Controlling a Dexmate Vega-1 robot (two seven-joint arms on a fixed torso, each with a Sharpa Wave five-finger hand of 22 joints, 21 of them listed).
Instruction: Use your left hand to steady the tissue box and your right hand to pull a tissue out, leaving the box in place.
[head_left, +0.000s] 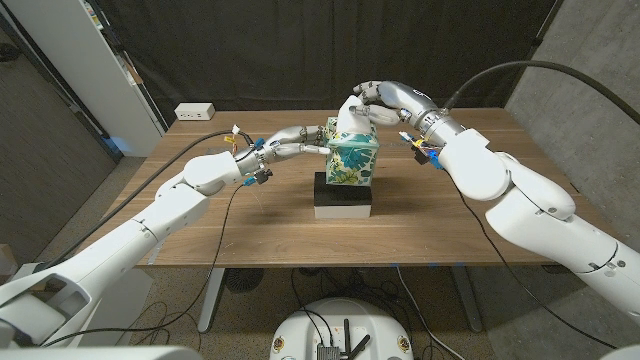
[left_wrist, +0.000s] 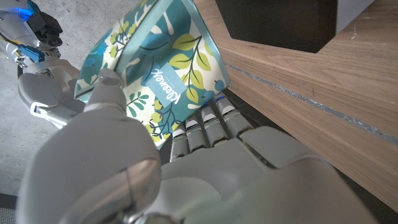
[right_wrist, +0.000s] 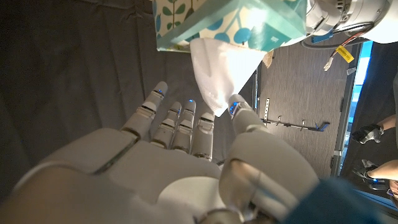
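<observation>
White tissue (right_wrist: 217, 68) is between the right hand's still-open fingers above the floral tissue box (head_left: 352, 160) at frame centre, left hand (head_left: 290, 142) gripping its side; weak bracing could let the box lift.

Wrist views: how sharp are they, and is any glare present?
Left wrist view: the tissue box print is readable, while the left robot hand is soft up close. Right wrist view: the tissue is bright, the dark curtain dim, and the right robot hand slightly blurred.
</observation>
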